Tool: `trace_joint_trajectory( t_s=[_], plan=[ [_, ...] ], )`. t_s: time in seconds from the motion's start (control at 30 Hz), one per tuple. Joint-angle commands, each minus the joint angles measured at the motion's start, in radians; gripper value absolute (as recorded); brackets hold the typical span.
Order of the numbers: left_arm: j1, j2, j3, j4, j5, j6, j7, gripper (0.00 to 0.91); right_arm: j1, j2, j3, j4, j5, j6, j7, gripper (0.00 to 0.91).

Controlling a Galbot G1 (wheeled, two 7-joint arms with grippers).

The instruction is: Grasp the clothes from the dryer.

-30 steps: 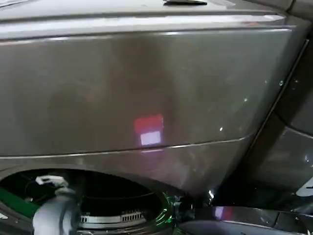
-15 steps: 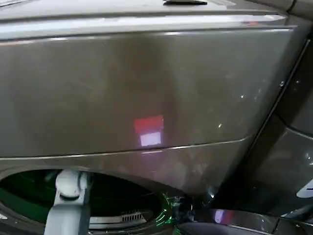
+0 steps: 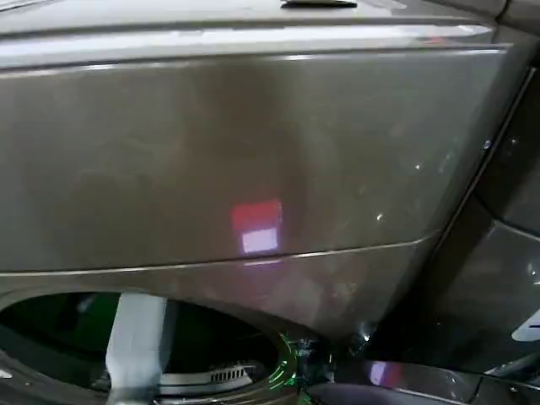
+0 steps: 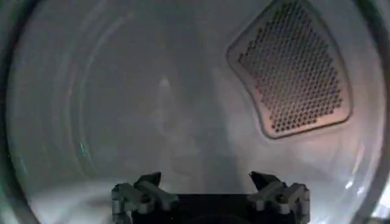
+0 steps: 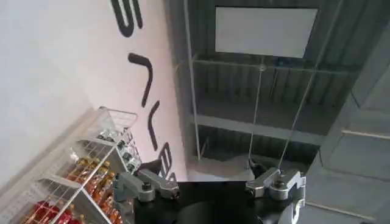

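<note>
The dryer [image 3: 253, 152] is a bronze-grey machine whose front panel takes up most of the head view, with its round porthole [image 3: 211, 337] at the lower left. My left arm [image 3: 135, 346] reaches through the porthole. Inside, my left gripper [image 4: 208, 178] is open with nothing between its fingers, facing the bare metal drum [image 4: 122, 109] and a perforated vent panel [image 4: 292, 67]. The clothes are out of view. My right gripper [image 5: 207, 173] is open and empty, held away from the dryer and pointing up toward a wall and ceiling.
A neighbouring dark machine [image 3: 506, 253] stands to the right of the dryer. A dark curved part [image 3: 405, 384] lies below the porthole's right rim. A wire shelf with bottles [image 5: 79, 182] shows in the right wrist view.
My left arm has pushed deeper through the porthole: the wrist joint seen earlier has gone inside and the plain forearm now shows. Nothing was taken hold of.
</note>
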Motion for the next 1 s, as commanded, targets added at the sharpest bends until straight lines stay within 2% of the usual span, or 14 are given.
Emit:
trace_joint_trajectory(
  t_s=[0.03, 0.17, 0.3, 0.4, 0.77, 1.0],
  plan=[
    [-0.177, 0.023, 0.093, 0.269, 0.142, 0.094, 0.228, 0.907, 0.001, 0.003, 0.0, -0.002, 0.0, 0.001, -0.001, 0.907],
    [-0.246, 0.041, 0.143, 0.332, 0.234, 0.126, 0.343, 0.907, 0.007, 0.003, -0.003, -0.001, -0.001, 0.002, -0.001, 0.907],
    [-0.288, 0.06, 0.194, 0.399, 0.456, 0.058, 0.487, 0.907, 0.016, 0.006, -0.013, 0.005, -0.002, 0.001, 0.0, 0.907],
    [-0.318, 0.07, 0.217, 0.463, 0.533, 0.022, 0.554, 0.907, 0.018, 0.007, -0.015, 0.005, -0.003, 0.002, 0.0, 0.907],
    [-0.378, 0.075, 0.288, 0.63, 0.939, -0.172, 0.605, 0.907, 0.021, 0.01, -0.018, 0.008, -0.004, 0.002, 0.0, 0.907],
    [-0.411, 0.056, 0.304, 0.68, 1.052, -0.209, 0.602, 0.907, 0.026, 0.016, -0.024, 0.014, -0.005, 0.003, 0.0, 0.907]
  ],
)
